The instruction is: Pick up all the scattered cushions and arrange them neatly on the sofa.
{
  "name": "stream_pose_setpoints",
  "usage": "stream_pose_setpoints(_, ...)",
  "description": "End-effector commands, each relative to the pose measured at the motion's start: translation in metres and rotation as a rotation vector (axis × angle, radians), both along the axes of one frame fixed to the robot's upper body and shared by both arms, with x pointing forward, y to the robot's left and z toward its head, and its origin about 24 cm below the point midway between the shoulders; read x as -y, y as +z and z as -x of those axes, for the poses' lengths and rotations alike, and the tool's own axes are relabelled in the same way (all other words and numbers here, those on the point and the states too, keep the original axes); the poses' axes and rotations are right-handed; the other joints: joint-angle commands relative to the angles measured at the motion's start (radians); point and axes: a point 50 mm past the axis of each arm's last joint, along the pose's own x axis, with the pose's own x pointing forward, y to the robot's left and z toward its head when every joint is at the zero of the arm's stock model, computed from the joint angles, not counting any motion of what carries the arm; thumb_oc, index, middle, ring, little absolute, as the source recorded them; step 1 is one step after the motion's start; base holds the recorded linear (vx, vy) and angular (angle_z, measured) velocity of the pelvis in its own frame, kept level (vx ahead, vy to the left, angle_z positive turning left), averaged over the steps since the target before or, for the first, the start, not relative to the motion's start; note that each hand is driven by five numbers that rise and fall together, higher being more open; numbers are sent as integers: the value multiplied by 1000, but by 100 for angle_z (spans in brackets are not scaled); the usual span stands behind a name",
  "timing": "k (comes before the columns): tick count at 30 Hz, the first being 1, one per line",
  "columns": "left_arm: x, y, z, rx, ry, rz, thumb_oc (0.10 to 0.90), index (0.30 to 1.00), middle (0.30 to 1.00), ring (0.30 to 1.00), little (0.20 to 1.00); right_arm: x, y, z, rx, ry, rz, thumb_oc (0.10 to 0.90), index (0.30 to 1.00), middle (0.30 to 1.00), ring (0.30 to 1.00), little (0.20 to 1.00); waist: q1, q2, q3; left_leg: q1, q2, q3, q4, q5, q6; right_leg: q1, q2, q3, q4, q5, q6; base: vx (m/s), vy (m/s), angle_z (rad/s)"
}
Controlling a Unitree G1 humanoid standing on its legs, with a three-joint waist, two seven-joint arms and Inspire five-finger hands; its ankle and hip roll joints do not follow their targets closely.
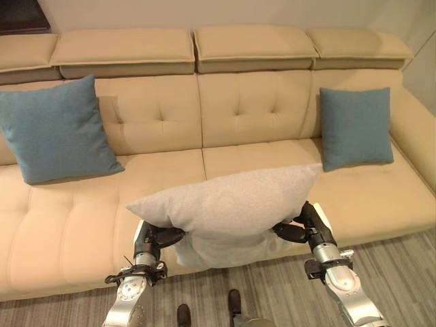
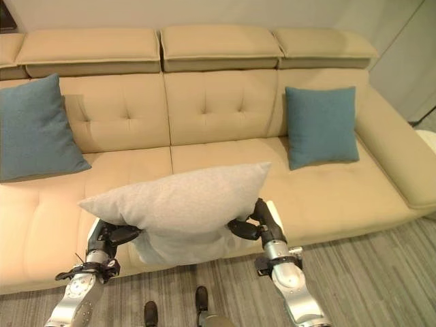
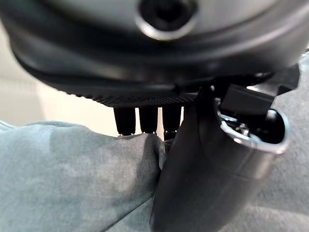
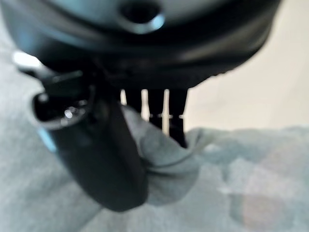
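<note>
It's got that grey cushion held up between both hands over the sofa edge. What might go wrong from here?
1. The grey cushion is pinched only at its side edges by the left robot hand and right robot hand; soft fabric might slip free and drop to the floor.
2. It hangs at the front edge of the sofa, so a short release could let it slide off.
3. Set down askew, it may look untidy beside the two blue cushions.

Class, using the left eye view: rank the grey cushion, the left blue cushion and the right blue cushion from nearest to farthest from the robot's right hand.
1. Grey cushion: pinched in the right hand.
2. Right blue cushion: up against the backrest, right end.
3. Left blue cushion: far left end.
</note>
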Motion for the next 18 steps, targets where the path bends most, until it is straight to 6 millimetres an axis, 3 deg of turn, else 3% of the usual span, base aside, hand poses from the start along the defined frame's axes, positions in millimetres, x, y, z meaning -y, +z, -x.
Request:
stream_pose_setpoints(1,40,65,-33,364,-221,50,400,300,300,300,300,-45,60,-16,336,224,-109,400,300,300,300,300,-11,-37,-84,-42,-17,16,321,-227,-11,-49,-38,69,99,-105,59,79,-5,23)
stream_pose_setpoints(4,40,65,-33,358,-230,50,400,300,300,300,300,-40,59,-16,324,212,-93,400,300,300,300,300,-1,-45,-75,-94,-10,35,289,-225,5,-19,-52,52,99,-131,56,120,17,13)
stream_pose_setpoints(6,41,65,-33,352,-234,48,400,300,300,300,300,-33,58,-15,319,180,-92,400,300,300,300,300,10,-49,-67,-163,-4,47,241,-169,2,3,-59,45,101,-154,57,157,65,15)
stream_pose_setpoints(8,40,66,-33,356,-224,45,400,300,300,300,300,-33,57,-15,316,168,-96,400,300,300,300,300,21,-45,-59,-204,-17,35,248,-151,-4,10,-52,60,110,-171,52,143,116,16)
stream_pose_setpoints(14,36,61,-27,333,-223,50,400,300,300,300,300,-38,55,-15,308,183,-111,400,300,300,300,300,30,-36,-71,-143,-38,32,195,-166,15,34,-70,94,145,-191,66,181,160,-32)
stream_pose_setpoints(18,23,67,-28,355,-195,19,400,300,300,300,300,-53,61,-21,329,240,-137,400,300,300,300,300,54,-41,-63,-114,-48,79,208,-213,62,0,-100,132,243,-193,96,92,190,-34)
